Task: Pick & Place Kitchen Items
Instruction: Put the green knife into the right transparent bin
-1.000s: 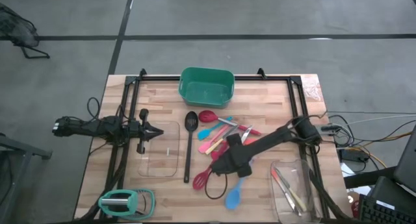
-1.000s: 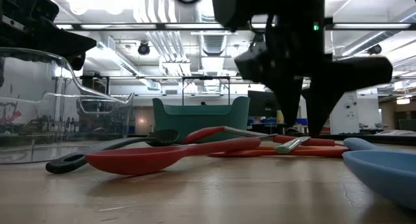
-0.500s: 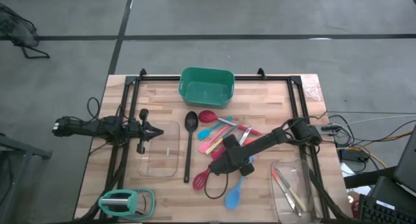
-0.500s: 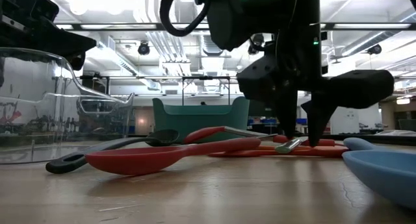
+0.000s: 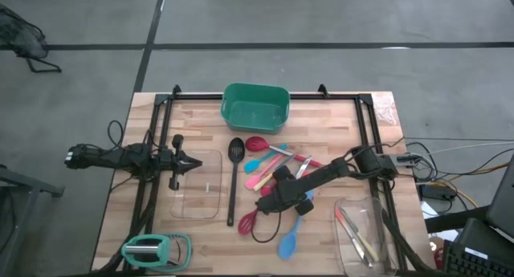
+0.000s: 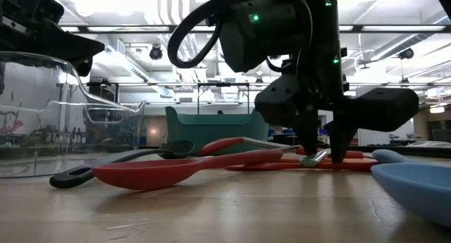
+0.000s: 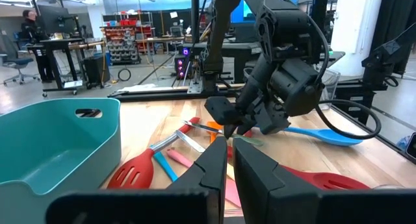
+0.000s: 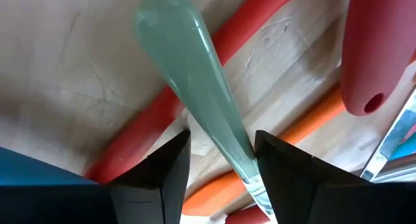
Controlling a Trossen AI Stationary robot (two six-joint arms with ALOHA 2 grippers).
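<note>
A pile of slim utensils lies mid-table: a black slotted spoon [image 5: 234, 177], a red spoon [image 5: 257, 144], a red slotted spatula [image 5: 247, 221], a blue spatula [image 5: 289, 241], and pink and orange handles [image 5: 261, 179]. My right gripper [image 5: 271, 200] is open and low over the pile, pointing down. Its fingers [image 8: 162, 175] stand on either side of a pale green cutlery handle [image 8: 195, 87], which lies across a red handle [image 8: 156, 130] and also shows in the low view [image 6: 318, 157]. My left gripper [image 5: 191, 161] is shut and waits above the left glass tray [image 5: 197, 198]. My right gripper comes from above, pointing down, with its fingers across the pale green handle near its metal end [image 8: 244, 162]. One finger [image 8: 279, 165] stands right beside the handle; I cannot tell whether it touches. The handle lies on the pile.
A green tub [image 5: 255, 107] stands at the far middle. A second glass tray [image 5: 365, 237] at the near right holds a few utensils. A teal gadget [image 5: 154, 249] lies at the near left corner. Black frame rails [image 5: 157, 148] run along both table sides.
My right gripper has gone down onto the utensil pile and a little toward the table's left edge, and its open fingers now straddle the pale green handle. The utensils have stayed where they were.
</note>
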